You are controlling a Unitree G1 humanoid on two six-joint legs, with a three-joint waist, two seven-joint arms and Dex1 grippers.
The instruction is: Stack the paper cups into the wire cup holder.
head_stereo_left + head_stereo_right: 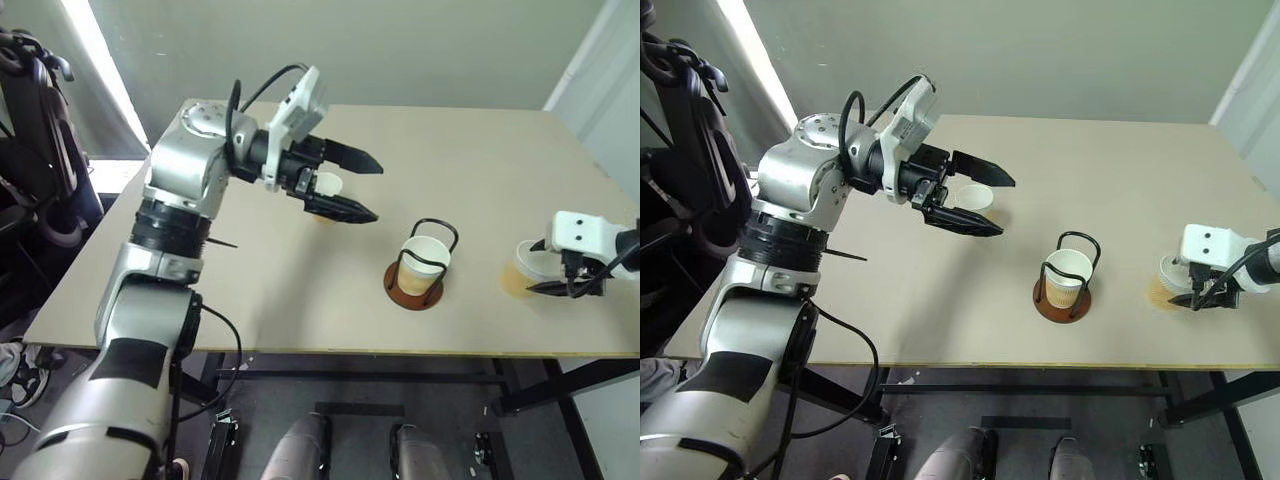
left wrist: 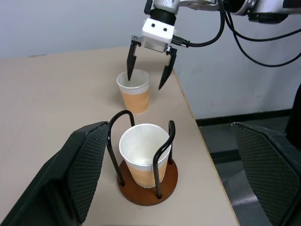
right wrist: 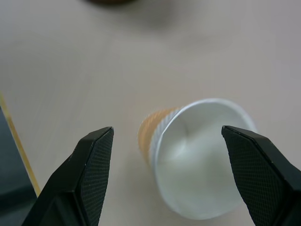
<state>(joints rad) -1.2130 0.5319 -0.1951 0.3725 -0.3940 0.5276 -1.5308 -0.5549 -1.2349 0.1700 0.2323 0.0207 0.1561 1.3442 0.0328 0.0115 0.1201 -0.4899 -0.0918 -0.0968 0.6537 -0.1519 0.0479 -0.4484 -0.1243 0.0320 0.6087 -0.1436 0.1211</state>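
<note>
Right gripper hangs over the cup at the table's right edge, fingers spread wide and empty, one fingertip over the cup's mouth. Risk: closing off-centre may crush the thin rim or tip the cup toward the table edge. Left gripper is raised, also wide and empty, with a third cup behind it. One cup already stands in the wire cup holder; a tilted insertion could catch on the wire loops.

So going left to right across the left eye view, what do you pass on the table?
Left claw with open fingers, hanging over a paper cup → wire cup holder with a cup in it → another paper cup → right claw, open.
</note>
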